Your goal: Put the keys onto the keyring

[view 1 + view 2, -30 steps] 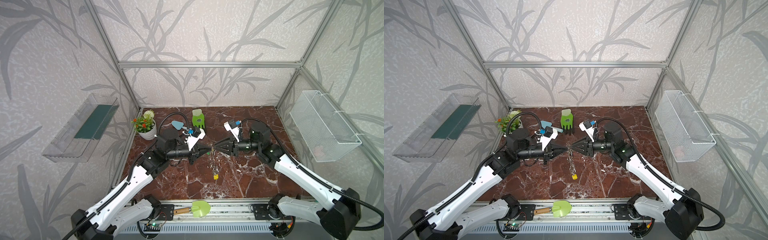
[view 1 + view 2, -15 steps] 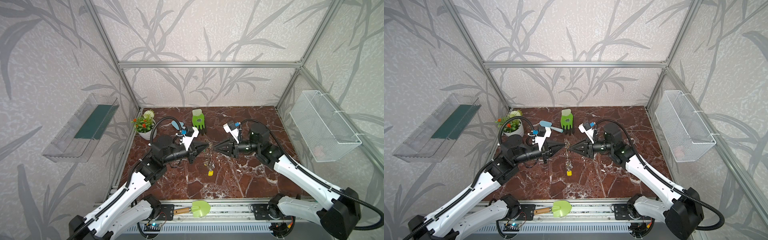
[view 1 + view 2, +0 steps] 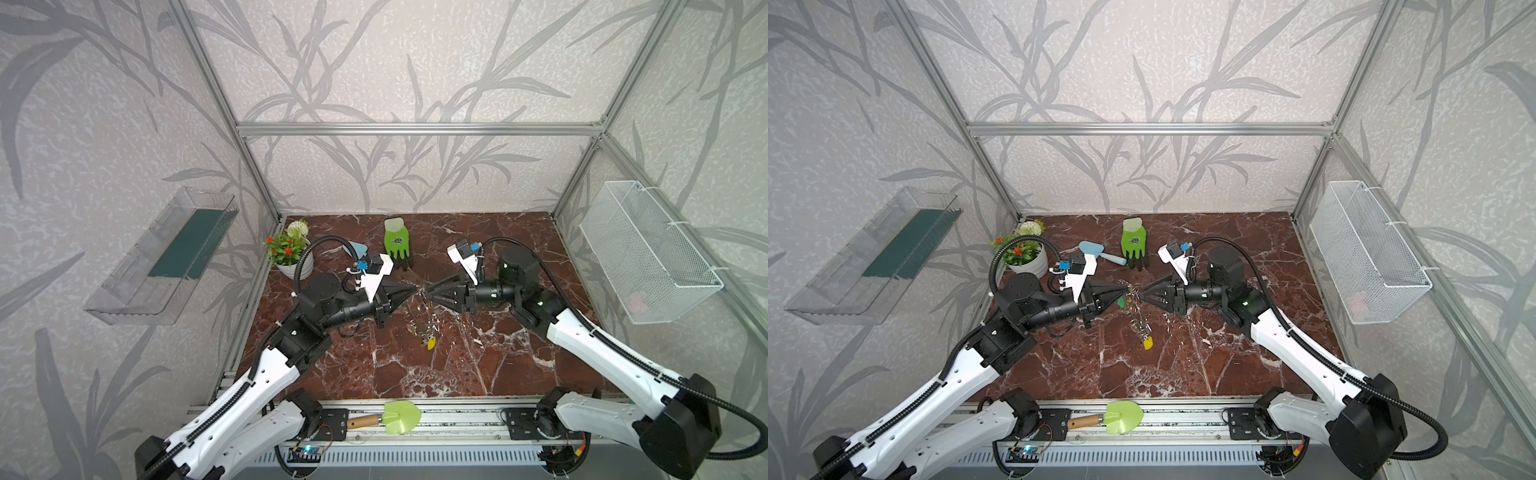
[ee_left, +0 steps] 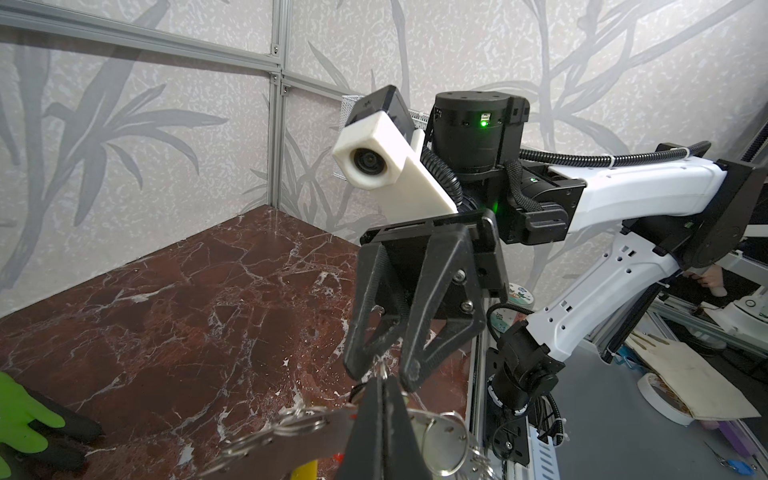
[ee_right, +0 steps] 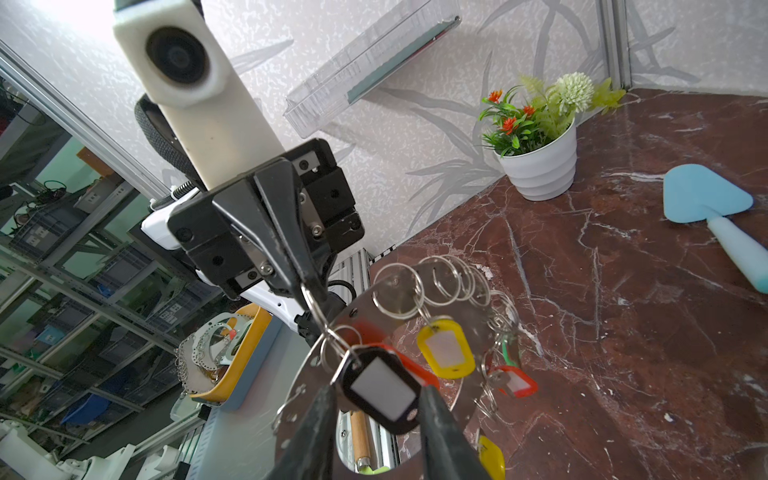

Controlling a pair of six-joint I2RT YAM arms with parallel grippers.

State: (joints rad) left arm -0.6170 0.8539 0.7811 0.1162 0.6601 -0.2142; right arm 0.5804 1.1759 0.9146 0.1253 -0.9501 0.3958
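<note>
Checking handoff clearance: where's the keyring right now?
In both top views the keyring hangs mid-workspace from the shut left gripper, tip to tip with the right gripper, on the near side of the green glove.

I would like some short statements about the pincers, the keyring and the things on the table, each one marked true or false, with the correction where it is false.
1. The left pincer is shut on the keyring. True.
2. The keyring lies flat on the table. False: it hangs above the table, held up by the left pincer.
3. A black tag sits between the jaws of the right pincer. True.
4. The glove hangs from the right pincer. False: it lies on the table, apart from both pincers.
5. The plant pot is white. True.
</note>
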